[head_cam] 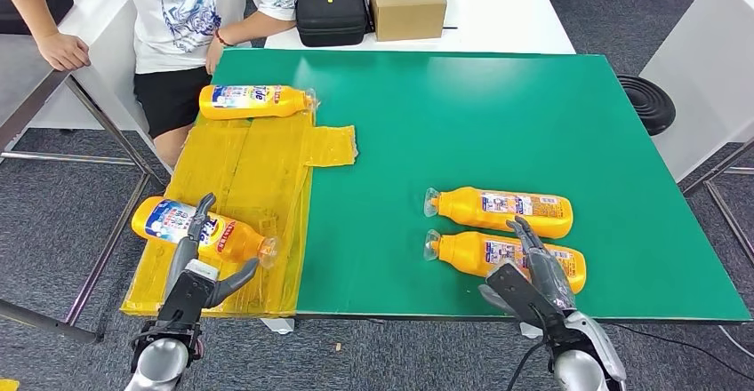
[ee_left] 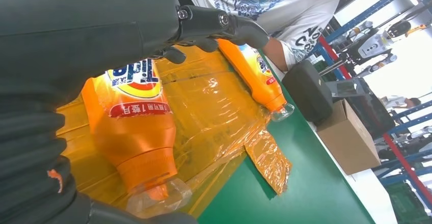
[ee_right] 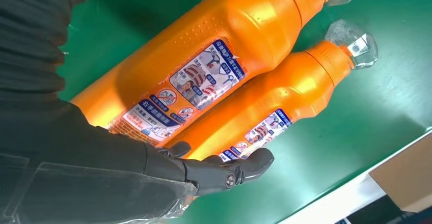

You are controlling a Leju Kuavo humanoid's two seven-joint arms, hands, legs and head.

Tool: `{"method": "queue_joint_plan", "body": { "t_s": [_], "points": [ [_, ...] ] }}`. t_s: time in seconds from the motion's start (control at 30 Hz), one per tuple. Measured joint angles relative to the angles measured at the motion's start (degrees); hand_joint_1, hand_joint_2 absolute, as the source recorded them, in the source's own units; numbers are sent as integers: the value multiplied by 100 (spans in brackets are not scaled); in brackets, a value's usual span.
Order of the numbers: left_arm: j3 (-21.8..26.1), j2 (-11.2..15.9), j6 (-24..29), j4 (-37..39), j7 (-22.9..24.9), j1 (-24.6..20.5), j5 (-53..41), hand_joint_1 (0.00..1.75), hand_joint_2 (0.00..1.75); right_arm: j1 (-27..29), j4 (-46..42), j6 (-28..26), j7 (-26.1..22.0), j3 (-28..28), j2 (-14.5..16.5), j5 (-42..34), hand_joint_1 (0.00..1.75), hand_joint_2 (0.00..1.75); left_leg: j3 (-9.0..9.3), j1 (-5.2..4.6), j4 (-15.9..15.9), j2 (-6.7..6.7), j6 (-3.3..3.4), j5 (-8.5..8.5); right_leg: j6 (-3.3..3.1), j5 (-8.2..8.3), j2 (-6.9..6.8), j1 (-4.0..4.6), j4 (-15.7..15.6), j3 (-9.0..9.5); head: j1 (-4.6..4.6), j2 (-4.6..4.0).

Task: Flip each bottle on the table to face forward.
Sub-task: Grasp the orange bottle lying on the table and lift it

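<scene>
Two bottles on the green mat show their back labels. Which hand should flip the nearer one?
Right. The right hand already rests over the nearer bottle; the left hand is across the table at another bottle.

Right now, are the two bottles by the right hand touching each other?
Not touching. In the head view the nearer bottle and farther bottle lie side by side, a little green between them.

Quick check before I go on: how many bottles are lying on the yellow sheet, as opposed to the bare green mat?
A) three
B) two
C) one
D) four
B: the bottle at the far end and the bottle by the left hand lie on the yellow sheet; the other two bottles lie on the green mat.
</scene>
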Motion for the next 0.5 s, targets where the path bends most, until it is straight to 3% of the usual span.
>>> {"method": "queue_joint_plan", "body": {
  "t_s": [0.2,0.5],
  "points": [
    [3,-11,-2,44,-3,-6,9,0,175,-74,5,135,149,-6,-65,37,0,175,0,-1,0,0,0,0,0,0,0,-1,0,0,-1,0],
    [2,-29,-5,158,-3,-25,93,0,175,-384,286,578,395,-131,-476,-260,0,175,0,-2,1,0,0,0,2,1,0,-2,-1,0,-1,0]
  ]
}}
